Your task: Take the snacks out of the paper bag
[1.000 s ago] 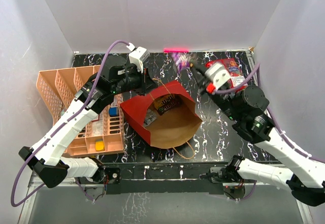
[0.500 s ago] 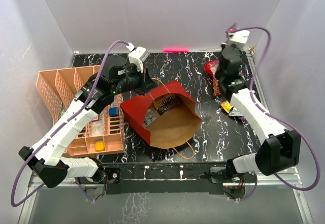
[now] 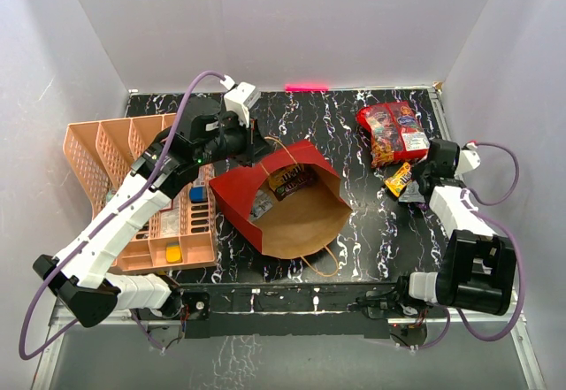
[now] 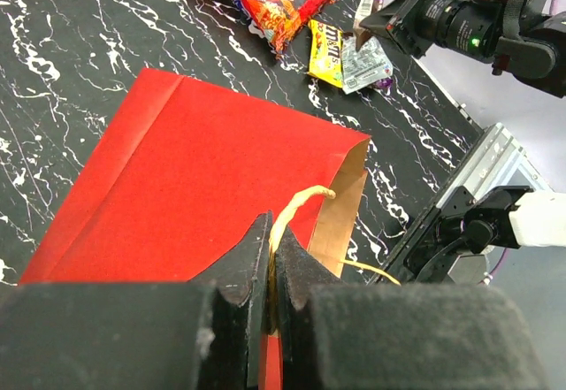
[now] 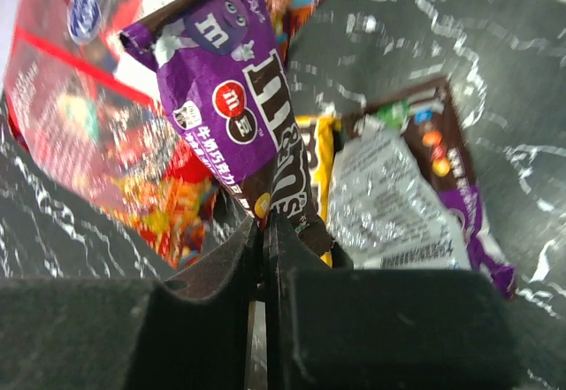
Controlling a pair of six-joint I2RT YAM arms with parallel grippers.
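The left claw (image 4: 272,235) is pressed together on a thin cord handle (image 4: 298,202) of the red paper bag (image 3: 256,182). The bag lies on its side in the middle of the desk (image 3: 327,116), with its mouth gaping toward the near right. Deep inside, a brown packet (image 3: 292,180) and a silver packet (image 3: 262,205) rest on the kraft lining.

The right claw (image 5: 263,229) pinches the lower end of a purple packet (image 5: 232,107), low over the pile at the desk's right side: a red bag (image 3: 392,131), a yellow packet (image 3: 398,179) and a silver wrapper (image 5: 376,191).

The packets look light, with thin, slick film that crumples rather than resists. The flat crimped seam or a corner is probably the surest hold, since a grip across the filled middle may slip. The bag itself seems light and easily creased — likely to slide or sag shut unless its handle is held.
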